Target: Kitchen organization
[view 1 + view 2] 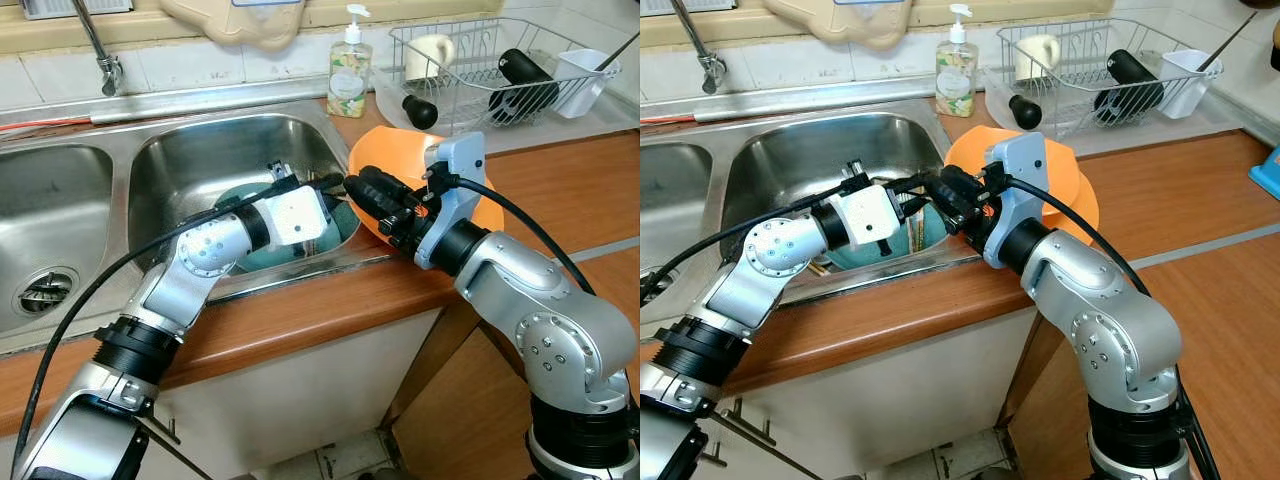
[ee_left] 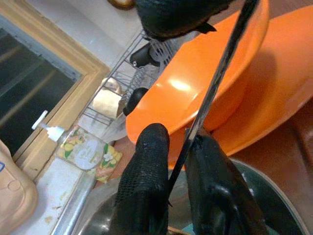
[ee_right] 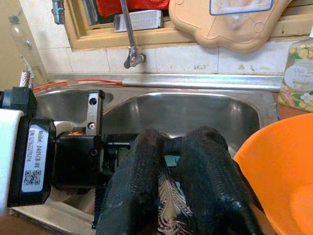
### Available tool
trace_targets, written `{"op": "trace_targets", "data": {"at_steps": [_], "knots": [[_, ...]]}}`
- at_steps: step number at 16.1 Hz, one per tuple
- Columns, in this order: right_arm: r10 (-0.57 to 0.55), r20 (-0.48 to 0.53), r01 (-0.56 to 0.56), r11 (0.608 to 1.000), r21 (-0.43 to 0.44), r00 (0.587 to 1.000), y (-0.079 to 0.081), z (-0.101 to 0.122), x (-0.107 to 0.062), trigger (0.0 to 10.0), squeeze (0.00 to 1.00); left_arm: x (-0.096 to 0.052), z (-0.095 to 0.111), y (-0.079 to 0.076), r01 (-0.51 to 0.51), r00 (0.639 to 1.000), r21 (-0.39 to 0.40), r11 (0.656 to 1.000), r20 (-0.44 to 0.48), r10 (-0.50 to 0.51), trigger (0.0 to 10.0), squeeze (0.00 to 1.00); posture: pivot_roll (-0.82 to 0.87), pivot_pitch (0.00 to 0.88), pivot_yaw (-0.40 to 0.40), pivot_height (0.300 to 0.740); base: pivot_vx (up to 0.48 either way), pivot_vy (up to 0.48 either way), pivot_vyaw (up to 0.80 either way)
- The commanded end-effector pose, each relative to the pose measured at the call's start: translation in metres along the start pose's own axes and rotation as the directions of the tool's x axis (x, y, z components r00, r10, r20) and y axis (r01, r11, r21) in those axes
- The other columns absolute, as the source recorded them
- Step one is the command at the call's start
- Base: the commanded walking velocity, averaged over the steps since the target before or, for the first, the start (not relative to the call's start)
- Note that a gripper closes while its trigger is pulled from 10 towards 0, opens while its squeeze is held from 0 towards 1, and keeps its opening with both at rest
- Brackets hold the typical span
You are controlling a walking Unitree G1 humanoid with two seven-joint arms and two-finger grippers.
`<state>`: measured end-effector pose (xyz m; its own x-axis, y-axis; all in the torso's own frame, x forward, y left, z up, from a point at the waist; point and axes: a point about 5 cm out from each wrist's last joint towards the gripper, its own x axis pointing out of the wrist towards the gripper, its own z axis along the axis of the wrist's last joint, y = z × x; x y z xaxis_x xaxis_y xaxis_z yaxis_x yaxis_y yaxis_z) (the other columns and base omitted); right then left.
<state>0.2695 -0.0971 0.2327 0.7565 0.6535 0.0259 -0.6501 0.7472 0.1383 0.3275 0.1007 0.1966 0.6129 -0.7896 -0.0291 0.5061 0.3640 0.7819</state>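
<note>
I am looking at one shiny metal sink (image 1: 180,150) with a round teal plate (image 1: 300,250) lying in it. Two smooth orange bowls (image 2: 234,93) are sitting on the wooden bench (image 1: 560,190) just beside it. My left gripper (image 1: 315,185) is reaching over the plate, its fingers (image 2: 146,186) pinching a thin black utensil (image 2: 215,83). My right gripper (image 1: 930,190) is stretching sideways to meet it, fingers (image 3: 210,176) narrow.

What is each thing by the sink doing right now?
Left gripper: over the right sink basin, jaws nearly shut around a thin dark rod.
Right gripper: at the sink's edge, tip to tip with the left one.
Orange bowl: tilted on the counter beside the sink.
Teal dish: lying in the basin.
Soap bottle: upright behind the sink.
Dish rack: holds a cup and black items.
</note>
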Motion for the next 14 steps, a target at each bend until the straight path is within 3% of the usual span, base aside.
{"op": "trace_targets", "data": {"at_steps": [1,2,3,4,5,6,7,11,14], "knots": [[0.019,0.017,-0.018,1.0,-0.015,1.0,0.005,0.005,0.0,0.0,0.0,0.002,-0.001,-0.002,0.037,0.999,0.024,0.999,-0.01,-0.037,0.0,0.0,-0.15,0.0,0.028,0.74,0.0,0.0,0.0],[0.017,0.015,-0.017,1.0,-0.014,1.0,0.006,0.004,0.0,0.0,0.0,0.002,-0.001,-0.003,0.049,0.999,0.032,0.998,-0.016,-0.048,0.0,0.0,-0.14,0.0,0.028,0.74,0.0,0.0,0.0],[0.017,0.01,-0.017,1.0,-0.017,1.0,0.006,0.003,0.0,2.4,0.0,0.001,-0.003,-0.004,0.058,0.998,0.039,0.998,-0.03,-0.056,0.0,0.0,-0.14,0.0,0.027,0.74,0.0,0.0,0.0],[0.017,0.01,-0.017,1.0,-0.017,1.0,0.006,0.003,0.0,2.4,0.0,0.001,-0.003,-0.004,0.058,0.998,0.039,0.998,-0.03,-0.056,0.0,0.0,-0.14,0.0,0.027,0.74,0.0,0.0,0.0],[0.017,0.005,-0.017,1.0,-0.019,1.0,0.006,0.002,0.0,10.0,0.0,0.001,-0.005,-0.003,0.062,0.997,0.046,0.997,-0.04,-0.06,0.0,0.0,-0.14,0.0,0.027,0.74,0.0,0.0,0.0],[0.017,0.003,-0.017,1.0,-0.012,1.0,0.006,0.001,0.001,10.0,0.64,0.0,-0.006,-0.003,0.064,0.997,0.053,0.997,-0.05,-0.062,0.0,0.0,-0.15,0.0,0.028,0.74,0.0,0.0,0.0],[0.02,0.0,-0.02,1.0,-0.001,1.0,0.006,0.0,0.001,10.0,1.0,-0.001,-0.008,-0.003,0.067,0.996,0.061,0.996,-0.065,-0.063,0.0,0.0,-0.15,0.0,0.027,0.74,0.0,0.0,0.0],[-0.008,-0.06,0.004,0.998,-0.069,0.998,0.002,-0.008,-0.001,10.0,1.0,-0.009,-0.031,0.002,0.103,0.978,0.085,0.991,-0.191,-0.085,0.0,0.0,-0.15,0.0,0.028,0.74,0.0,0.0,0.0],[0.039,-0.11,-0.047,0.996,-0.075,0.993,0.006,-0.015,-0.003,10.0,1.0,-0.02,-0.052,0.017,0.11,0.948,0.11,0.988,-0.31,-0.071,0.0,0.0,-0.15,0.0,0.032,0.74,0.0,0.0,0.0]]}}
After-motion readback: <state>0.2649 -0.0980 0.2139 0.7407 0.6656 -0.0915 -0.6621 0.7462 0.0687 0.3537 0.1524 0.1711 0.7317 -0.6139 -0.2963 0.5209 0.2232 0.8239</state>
